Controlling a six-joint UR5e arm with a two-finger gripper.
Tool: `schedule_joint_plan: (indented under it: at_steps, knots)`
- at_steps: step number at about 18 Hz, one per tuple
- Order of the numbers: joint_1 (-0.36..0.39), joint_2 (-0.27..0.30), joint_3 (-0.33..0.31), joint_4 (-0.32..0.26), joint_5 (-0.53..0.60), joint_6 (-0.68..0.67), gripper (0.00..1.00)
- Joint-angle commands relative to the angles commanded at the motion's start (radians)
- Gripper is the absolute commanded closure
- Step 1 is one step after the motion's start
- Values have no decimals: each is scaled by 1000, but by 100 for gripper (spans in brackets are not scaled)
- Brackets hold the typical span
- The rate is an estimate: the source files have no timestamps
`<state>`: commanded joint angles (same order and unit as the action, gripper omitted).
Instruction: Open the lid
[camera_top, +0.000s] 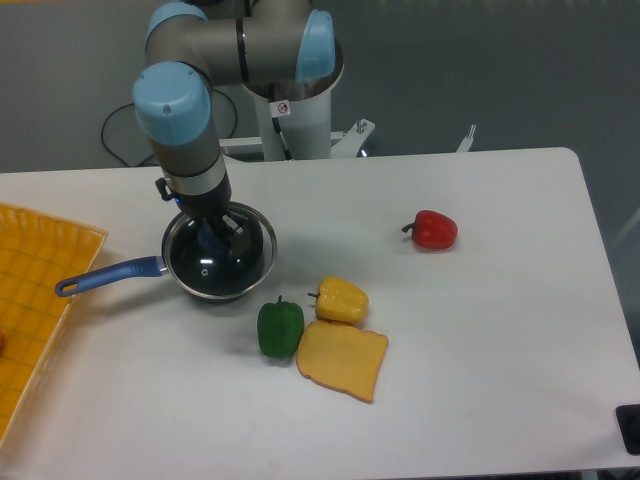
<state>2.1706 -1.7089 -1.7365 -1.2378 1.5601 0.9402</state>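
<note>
The lid, a dark glass disc with a metal rim, hangs just over the dark blue saucepan, shifted slightly to the right of it. My gripper comes straight down onto the lid's middle and is shut on its blue knob, which shows only partly between the fingers. The saucepan's long blue handle points left. Most of the pan body is hidden under the lid.
A green pepper, a yellow pepper and a slice of bread lie just right of and in front of the pan. A red pepper sits further right. A yellow tray lies at the left edge.
</note>
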Motion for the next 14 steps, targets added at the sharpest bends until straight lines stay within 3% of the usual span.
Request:
schedule_joint_plan:
  at_steps: [3, 14]
  knots:
    - [14, 9, 5, -49, 3, 43, 56]
    - [21, 20, 17, -52, -2, 51, 56]
